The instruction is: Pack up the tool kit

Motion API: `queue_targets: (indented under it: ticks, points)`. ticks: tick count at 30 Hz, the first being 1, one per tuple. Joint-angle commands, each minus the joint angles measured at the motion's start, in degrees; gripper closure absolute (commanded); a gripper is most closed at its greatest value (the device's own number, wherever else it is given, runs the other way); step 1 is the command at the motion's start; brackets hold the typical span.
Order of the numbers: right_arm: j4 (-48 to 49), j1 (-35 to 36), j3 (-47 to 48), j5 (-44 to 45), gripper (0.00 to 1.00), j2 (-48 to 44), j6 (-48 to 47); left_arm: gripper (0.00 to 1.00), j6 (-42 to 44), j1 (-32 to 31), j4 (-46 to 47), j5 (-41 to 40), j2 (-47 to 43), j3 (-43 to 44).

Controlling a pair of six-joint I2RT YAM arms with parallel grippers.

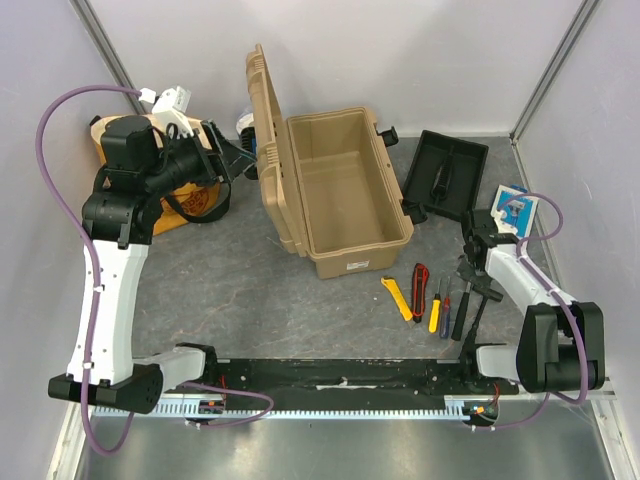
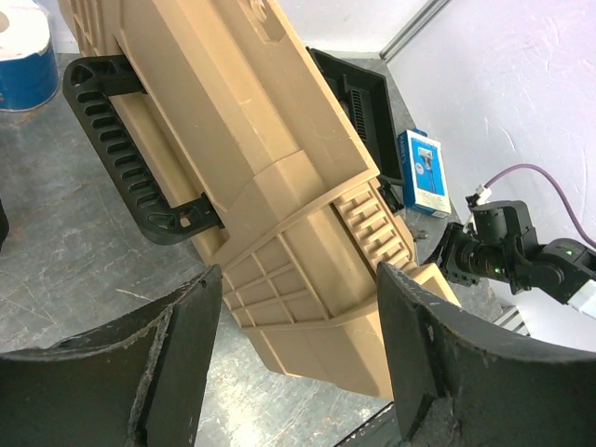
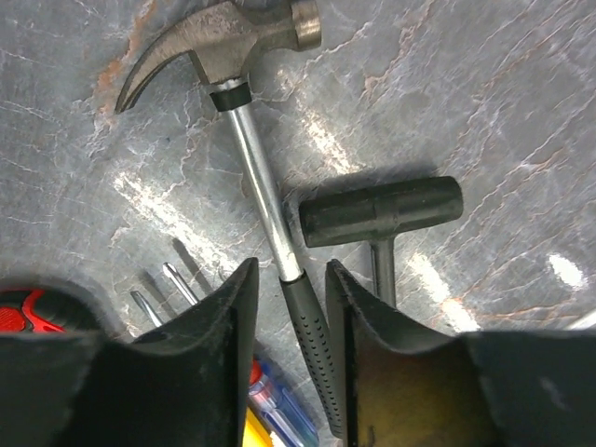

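Note:
The tan toolbox (image 1: 345, 195) stands open in the middle, its lid (image 1: 264, 130) upright. In the left wrist view the lid's outside (image 2: 279, 186) and black handle (image 2: 130, 158) fill the frame. My left gripper (image 1: 228, 160) is open and empty behind the lid (image 2: 298, 363). The tools lie in a row in front of the box. My right gripper (image 1: 468, 268) is open and low over them. Its fingers straddle the claw hammer's black grip (image 3: 307, 326) with a small gap (image 3: 291, 279). The hammer head (image 3: 223, 42) and a black mallet (image 3: 382, 212) lie on the table.
The black inner tray (image 1: 445, 175) lies right of the box, with a blue-white packet (image 1: 512, 205) beside it. A yellow cutter (image 1: 397, 298), a red cutter (image 1: 420, 290) and screwdrivers (image 1: 440, 312) lie left of the hammers. A yellow cloth bag (image 1: 185, 195) sits under the left arm.

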Motion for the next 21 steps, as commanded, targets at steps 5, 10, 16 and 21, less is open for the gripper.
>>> queue_targets:
  ticks: [5, 10, 16, 21]
  points:
    - [4.78, -0.33, -1.69, -2.37, 0.62, 1.91, 0.48, 0.27, 2.2, -0.34, 0.08, -1.46, -0.77, 0.7]
    - [7.86, -1.56, -1.87, -4.04, 0.62, 5.6, -1.01, 0.27, 2.29, -0.6, -0.01, -1.46, -0.07, 2.89]
    - [9.26, -4.11, -2.31, -5.27, 0.63, 7.72, -1.37, 0.27, 2.03, -0.51, 0.08, -1.37, 0.02, 2.81]
    - [10.14, -4.2, -2.84, -6.68, 0.64, 8.95, -1.63, 0.27, 1.85, -0.52, 0.08, -1.11, 0.72, 3.33]
